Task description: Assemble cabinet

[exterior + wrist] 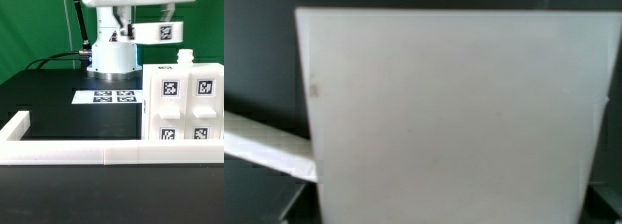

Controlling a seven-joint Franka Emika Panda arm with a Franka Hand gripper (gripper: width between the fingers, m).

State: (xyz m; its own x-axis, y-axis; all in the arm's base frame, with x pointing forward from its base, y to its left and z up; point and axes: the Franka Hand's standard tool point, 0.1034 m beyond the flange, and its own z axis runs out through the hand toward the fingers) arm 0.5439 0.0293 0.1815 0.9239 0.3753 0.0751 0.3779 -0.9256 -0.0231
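The cabinet is a white box with several black-and-white tags on its front. It stands on the black table at the exterior view's right, against the front rail. My gripper hangs just above its top back edge, where a small white piece sticks up. Its fingers grip a white tagged piece. In the wrist view a broad flat white face of the held piece fills almost the whole picture, very close. The jaws show at the bottom corners, closed on the piece.
The marker board lies flat on the table in front of the robot base. A low white rail borders the table's front and left side; a strip of it shows in the wrist view.
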